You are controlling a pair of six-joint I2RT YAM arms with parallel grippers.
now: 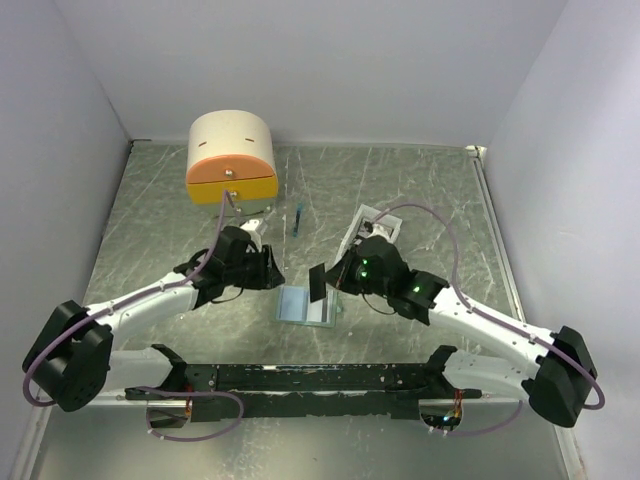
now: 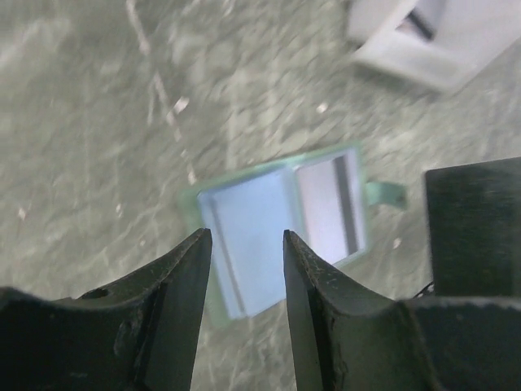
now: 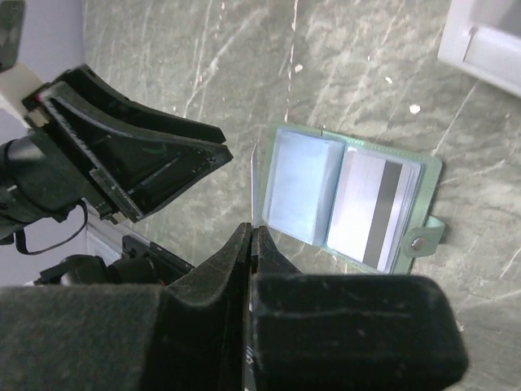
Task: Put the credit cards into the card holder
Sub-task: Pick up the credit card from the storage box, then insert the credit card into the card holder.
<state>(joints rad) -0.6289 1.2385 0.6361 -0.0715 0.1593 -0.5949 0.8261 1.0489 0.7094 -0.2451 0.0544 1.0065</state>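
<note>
The card holder [image 1: 305, 305] lies open on the table between the two arms. In the right wrist view its right pocket holds a pale card with a dark stripe [image 3: 378, 213], and its left pocket [image 3: 301, 187] looks blue-grey. My right gripper [image 3: 251, 232] is shut on a thin dark credit card [image 3: 254, 183], seen edge-on just above the holder's left edge. The same card [image 1: 318, 283] shows as a black rectangle from above. My left gripper [image 2: 247, 240] hovers open by the holder's back left corner, with nothing between its fingers.
A cream-and-orange drawer box [image 1: 231, 158] stands at the back left. A thin blue stick [image 1: 298, 220] lies behind the holder. A white tray [image 1: 365, 228] sits behind my right gripper. White walls close in the table on three sides.
</note>
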